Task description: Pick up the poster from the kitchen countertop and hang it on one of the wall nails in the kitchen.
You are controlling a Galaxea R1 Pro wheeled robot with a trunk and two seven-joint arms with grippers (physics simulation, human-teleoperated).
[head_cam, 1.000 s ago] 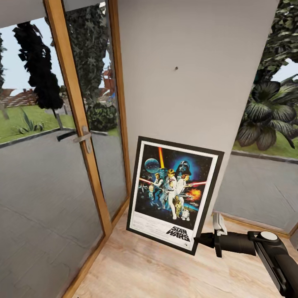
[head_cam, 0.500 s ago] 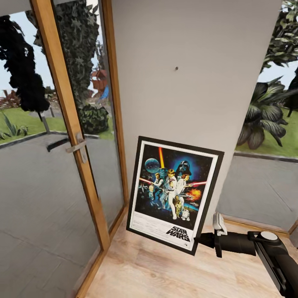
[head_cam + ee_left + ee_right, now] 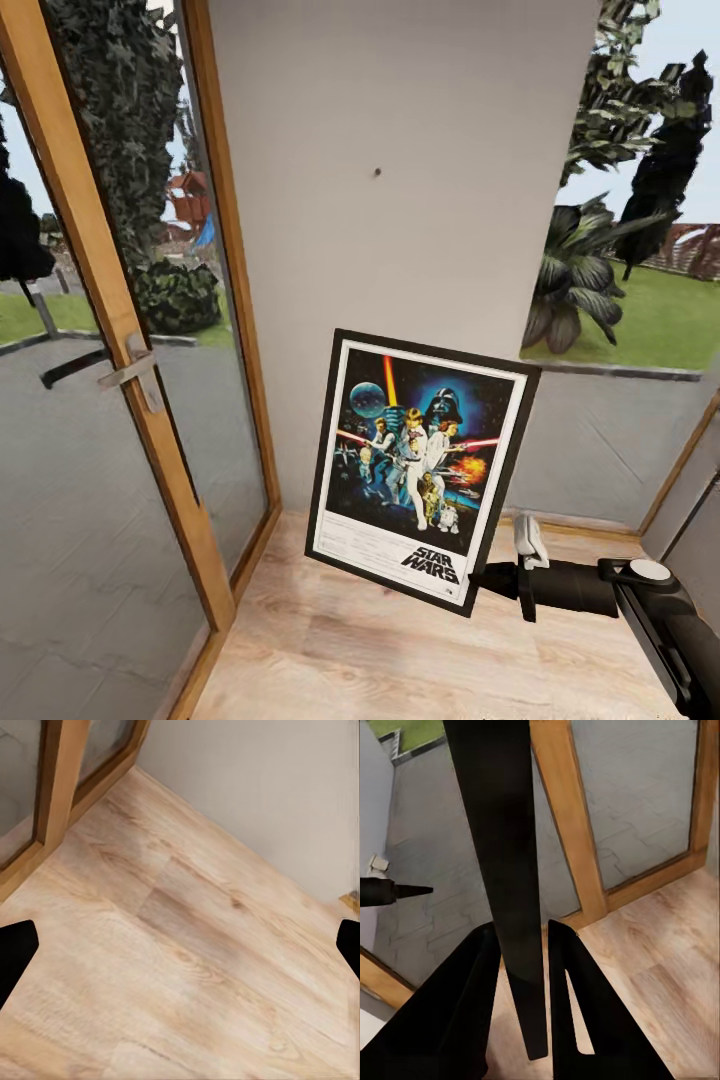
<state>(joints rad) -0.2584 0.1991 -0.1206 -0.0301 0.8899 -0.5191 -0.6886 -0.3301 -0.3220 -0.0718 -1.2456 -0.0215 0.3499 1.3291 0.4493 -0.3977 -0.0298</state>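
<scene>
Right pincer (image 3: pixel 480 580) clamps poster (image 3: pixel 420 460) by its lower corner, below wall nail (image 3: pixel 377 172)

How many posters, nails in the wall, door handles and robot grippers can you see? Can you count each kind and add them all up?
Posters: 1, the poster
Nails: 1, the wall nail
Door handles: 1, the door handle
Grippers: 2, the right gripper shut on the poster's corner, and the left gripper with fingers spread apart
Total: 5
</scene>
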